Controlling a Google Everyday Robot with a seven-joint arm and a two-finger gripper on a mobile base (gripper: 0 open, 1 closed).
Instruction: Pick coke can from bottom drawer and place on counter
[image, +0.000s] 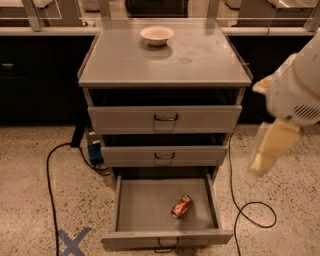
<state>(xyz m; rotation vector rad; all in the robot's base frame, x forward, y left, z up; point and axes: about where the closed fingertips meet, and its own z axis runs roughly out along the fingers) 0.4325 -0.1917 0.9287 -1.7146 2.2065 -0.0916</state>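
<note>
Camera view has the coke can (181, 206) lying on its side in the open bottom drawer (145, 205), likely to roll from the gripper (270, 147), which hangs well off to the right, open or closed I cannot tell.

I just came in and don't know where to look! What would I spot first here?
The red coke can jumps out first, lying on its side in the open bottom drawer, toward the drawer's right. Next comes the cream bowl at the back of the grey counter. The robot's gripper hangs at the right edge of the view, away from the can.
</note>
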